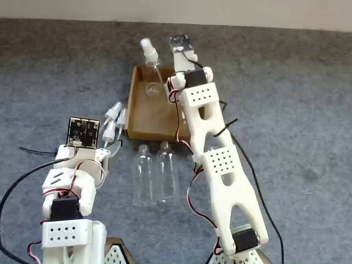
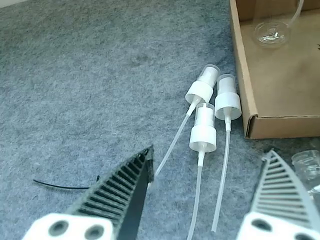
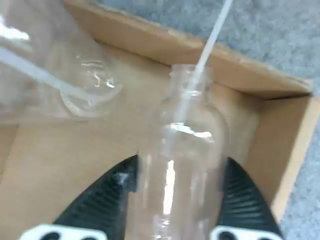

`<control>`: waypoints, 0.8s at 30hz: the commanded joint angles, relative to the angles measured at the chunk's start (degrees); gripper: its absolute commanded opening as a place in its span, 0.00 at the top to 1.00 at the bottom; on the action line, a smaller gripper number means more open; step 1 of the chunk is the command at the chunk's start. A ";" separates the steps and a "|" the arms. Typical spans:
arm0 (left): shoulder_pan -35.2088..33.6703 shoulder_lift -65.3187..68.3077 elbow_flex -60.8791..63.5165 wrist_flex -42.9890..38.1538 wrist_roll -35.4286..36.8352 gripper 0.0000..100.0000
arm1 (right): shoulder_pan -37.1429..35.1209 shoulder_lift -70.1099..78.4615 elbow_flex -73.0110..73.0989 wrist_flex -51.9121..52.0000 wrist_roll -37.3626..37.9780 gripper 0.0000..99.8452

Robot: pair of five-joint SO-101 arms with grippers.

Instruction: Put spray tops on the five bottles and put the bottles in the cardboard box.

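Fingers [image 3: 107, 192] of the right gripper [image 3: 176, 167] are closing on a clear bottle [image 3: 186, 132], one on each side, over the floor of the cardboard box [image 3: 280, 125]. A thin white tube runs into its neck. Just beside it in the box is a second bottle [image 3: 85, 85]. One spray head [image 1: 148, 48] shows at the box's far wall, and it belongs to the second bottle. On the grey desk [image 1: 286, 82], two bare bottles [image 1: 144, 173] lie side by side before the box, and three loose spray tops [image 2: 204, 132] lie near its corner. Over those hangs the left gripper [image 2: 210, 151], its fingers [image 2: 125, 190] spread wide, holding nothing.
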 commanded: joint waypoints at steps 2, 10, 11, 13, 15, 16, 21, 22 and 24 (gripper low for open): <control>-0.75 -0.84 -0.31 -1.58 -0.35 0.69 | 3.56 -2.68 -5.49 -1.71 0.53 1.00; -0.75 -0.84 -0.31 -1.58 -0.35 0.69 | 5.67 -15.43 -6.20 3.38 0.53 0.99; -0.75 -0.84 -0.31 -1.58 -0.35 0.69 | 5.76 -17.10 -6.20 5.14 0.53 0.99; -0.75 -0.84 -0.31 -1.58 -0.35 0.69 | 6.37 -20.44 -6.20 8.84 0.53 0.99; -0.75 -0.84 -0.31 -1.58 -0.35 0.69 | 7.25 -23.43 -6.46 11.21 0.62 0.99; -0.75 -0.84 -0.31 -1.58 -0.35 0.69 | 8.04 -24.75 -6.37 11.47 0.62 0.99; -0.75 -0.84 -0.22 -1.58 -0.35 0.69 | 13.93 -30.20 -6.02 11.91 5.45 0.99; -0.75 -0.84 -0.22 -1.58 -0.35 0.69 | 15.34 -30.55 -6.02 11.91 7.21 0.99; -0.75 -0.84 -0.22 -1.58 -0.35 0.69 | 17.89 -30.81 -5.93 12.00 9.93 0.99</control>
